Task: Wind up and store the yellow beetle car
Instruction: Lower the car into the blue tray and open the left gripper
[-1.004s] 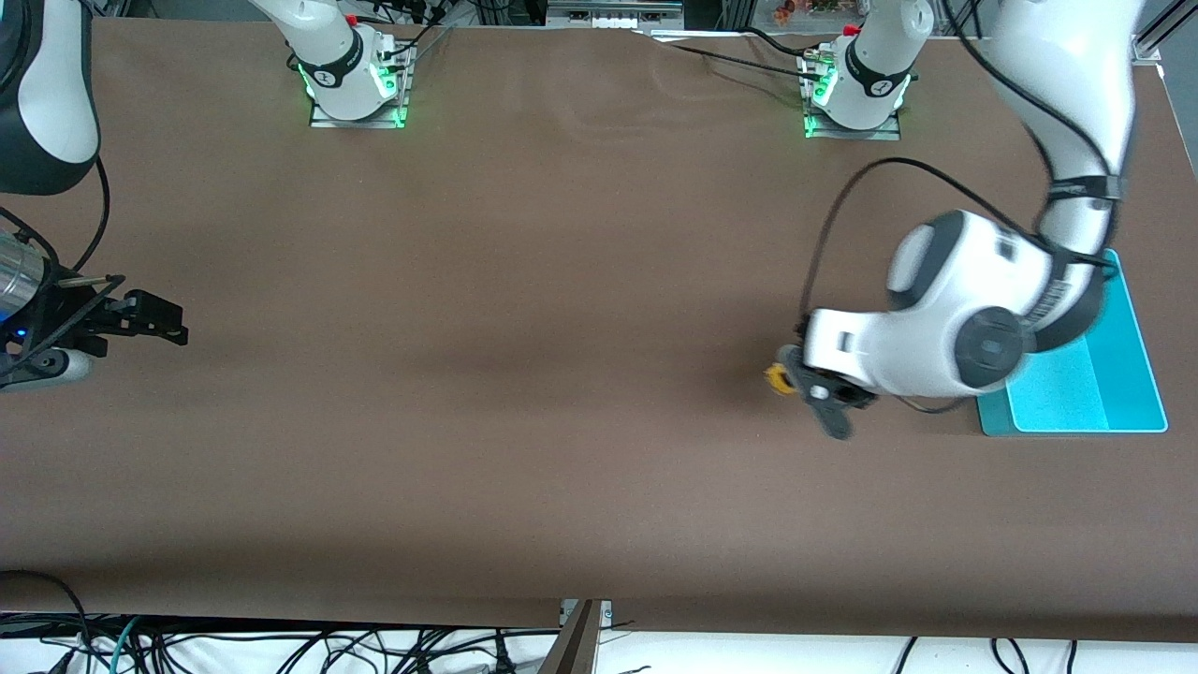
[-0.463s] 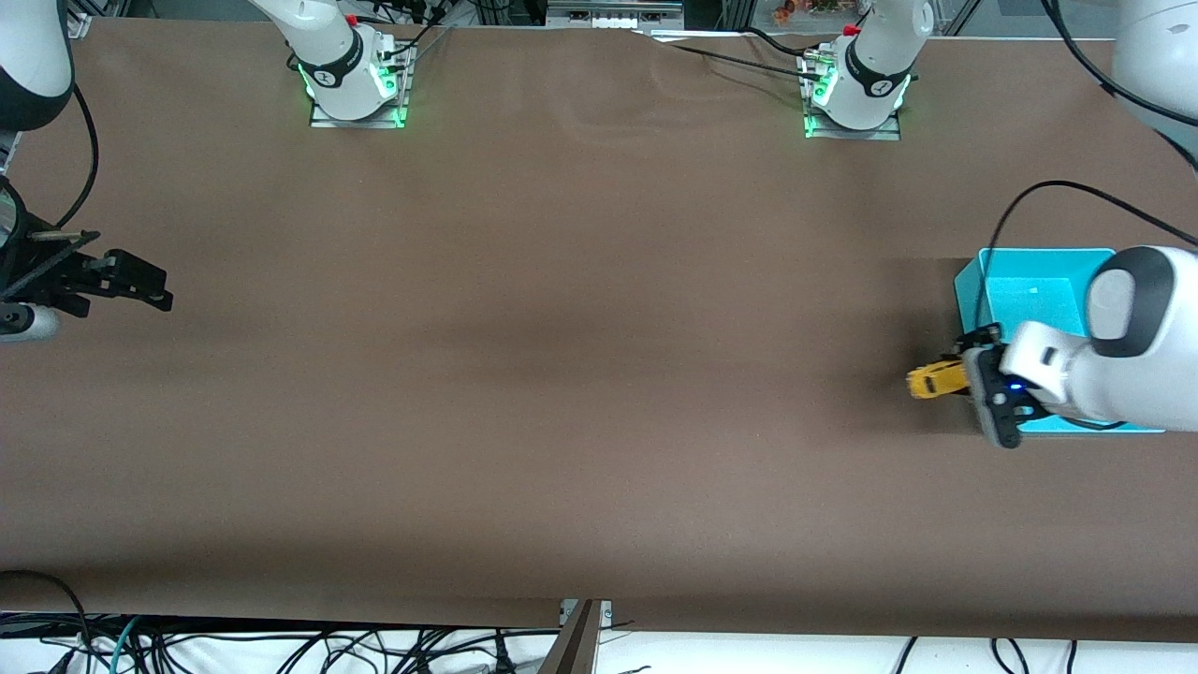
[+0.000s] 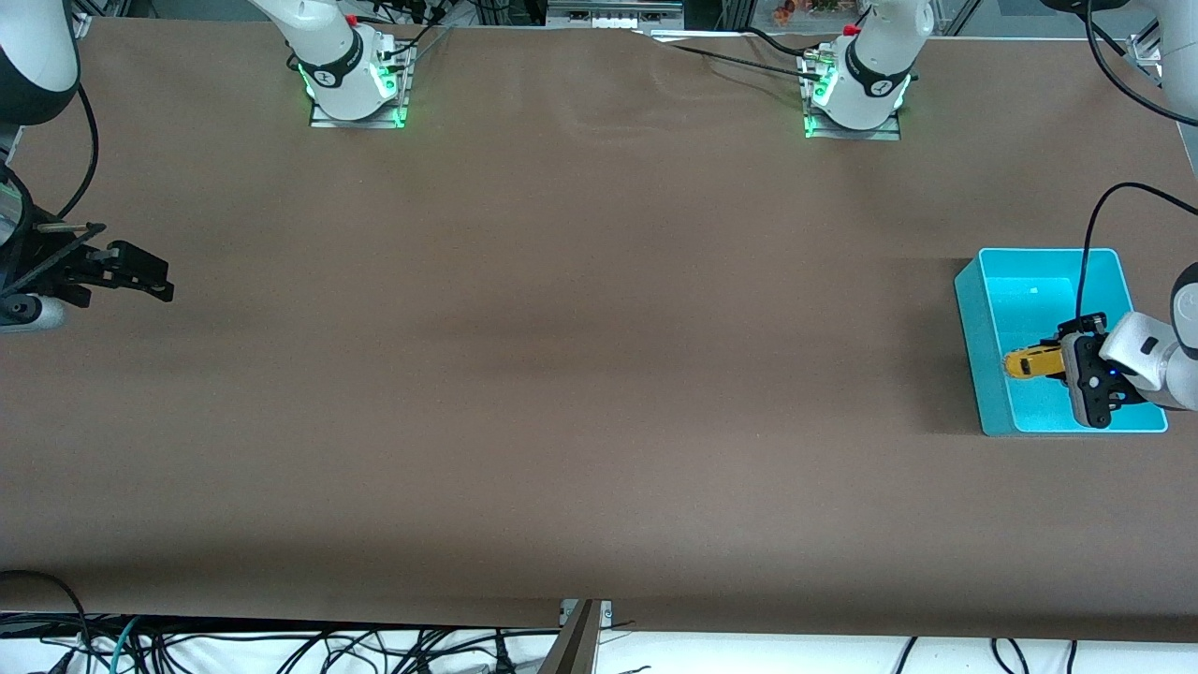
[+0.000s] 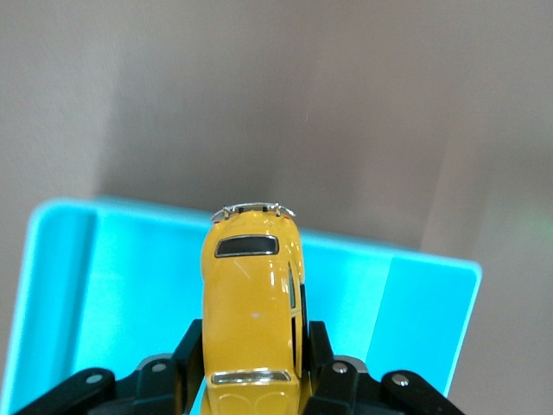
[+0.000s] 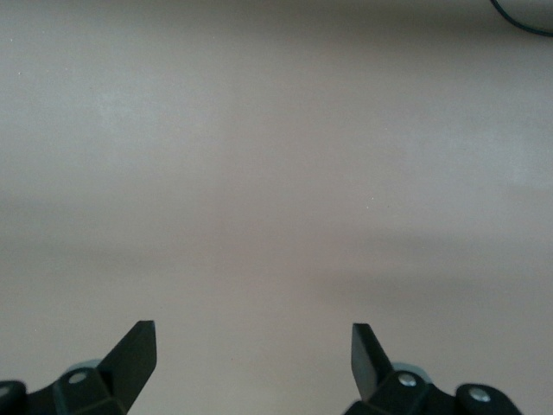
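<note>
Two Franka arms work at a brown worktop (image 3: 580,374), and only one of them is carrying anything. The left gripper (image 3: 1062,365) hangs over a turquoise bin (image 3: 973,309) that sits at the left arm's end of the worktop, its black fingers (image 4: 192,346) clamped on the flanks of the yellow beetle car (image 3: 1029,362). The car is held up in the air over the inside of the bin, lying roughly level, with its free end pointing toward the right arm's end of the worktop. The left wrist view looks down along the car's roof (image 4: 252,298): a dark window and a chrome bumper show at the free end, the chrome-framed windshield lies between the fingers, and the bin's bright floor and rim (image 4: 259,216) spread beneath it, with bare worktop past the rim. No wheel touches the bin floor.

At the right arm's end of the worktop the right gripper (image 3: 140,281) waits high over the bare brown surface, well apart from the bin and the car. Its fingers (image 5: 138,350) stand spread wide with nothing between them, and the right wrist view shows only plain worktop below.
</note>
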Robot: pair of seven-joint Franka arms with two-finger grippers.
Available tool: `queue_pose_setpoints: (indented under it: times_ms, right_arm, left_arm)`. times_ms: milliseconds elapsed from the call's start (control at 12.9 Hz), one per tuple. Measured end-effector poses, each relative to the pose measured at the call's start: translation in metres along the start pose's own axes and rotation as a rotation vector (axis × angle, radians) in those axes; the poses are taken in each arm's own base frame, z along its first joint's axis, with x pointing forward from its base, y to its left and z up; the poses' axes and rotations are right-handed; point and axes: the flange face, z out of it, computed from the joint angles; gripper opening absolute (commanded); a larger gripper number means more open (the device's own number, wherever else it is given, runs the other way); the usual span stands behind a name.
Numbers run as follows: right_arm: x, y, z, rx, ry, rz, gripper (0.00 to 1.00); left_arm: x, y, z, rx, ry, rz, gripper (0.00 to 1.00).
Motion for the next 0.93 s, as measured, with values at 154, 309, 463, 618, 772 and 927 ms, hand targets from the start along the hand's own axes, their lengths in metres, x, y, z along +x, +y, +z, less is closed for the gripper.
queue_pose_setpoints:
  times_ms: [154,309,463,618,772,927]
  right_arm:
    - [0.000,0.001,0.000,0.000,0.000,0.001,1.00]
    - [0.000,0.001,0.000,0.000,0.000,0.002,1.00]
    - [0.000,0.001,0.000,0.000,0.000,0.002,1.00]
    - [0.000,0.001,0.000,-0.001,0.000,0.002,1.00]
    - [0.000,0.001,0.000,0.000,0.000,0.002,1.00]
    - [0.000,0.001,0.000,-0.001,0.000,0.002,1.00]
  left_arm:
    - [-0.026,-0.011,0.031,-0.021,0.009,0.034,0.26]
    - [-0.054,-0.018,0.060,-0.038,0.034,0.063,0.29]
    - [-0.067,-0.022,0.078,-0.045,0.048,0.071,0.55]
    - [-0.070,-0.025,0.093,-0.062,0.057,0.075,1.00]
    - [-0.067,-0.027,0.101,-0.072,0.061,0.087,1.00]
    - [-0.064,-0.027,0.100,-0.072,0.062,0.092,1.00]
